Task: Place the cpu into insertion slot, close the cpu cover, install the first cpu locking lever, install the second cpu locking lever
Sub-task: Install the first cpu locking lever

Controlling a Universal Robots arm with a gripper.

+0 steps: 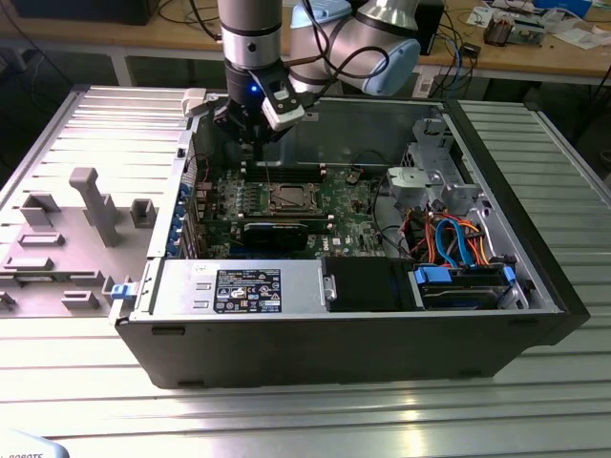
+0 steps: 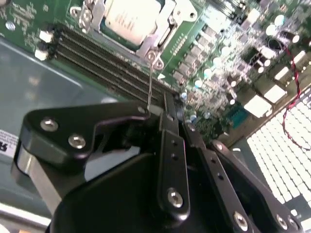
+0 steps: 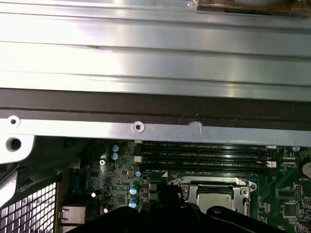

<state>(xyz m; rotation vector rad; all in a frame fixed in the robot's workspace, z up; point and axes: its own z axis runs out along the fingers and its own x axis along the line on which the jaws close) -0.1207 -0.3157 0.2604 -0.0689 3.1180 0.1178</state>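
The cpu point(image 2: 130, 18) lies flat in the insertion slot point(image 1: 286, 197) on the green motherboard, silver top up. The cpu cover point(image 2: 159, 38) is folded down around it as a silvery frame; both also appear in the first wrist view, cpu point(image 3: 214, 196). A thin wire locking lever point(image 2: 150, 82) stands up from the socket's corner, and its free end meets the tip of my gripper point(image 2: 171, 112). The fingers point(image 2: 170, 145) are pressed together, shut; I cannot tell if the lever is clamped between them. In the exterior view my gripper point(image 1: 250, 145) hangs over the board, left of and behind the socket.
Long memory slots point(image 2: 107, 63) run beside the socket. A black card point(image 1: 275, 232) stands in front of it. The case's far wall point(image 3: 146, 58) is close behind my gripper. A drive cage with coloured cables point(image 1: 458, 239) is on the exterior view's right, a grey fixture point(image 1: 86, 205) on its left.
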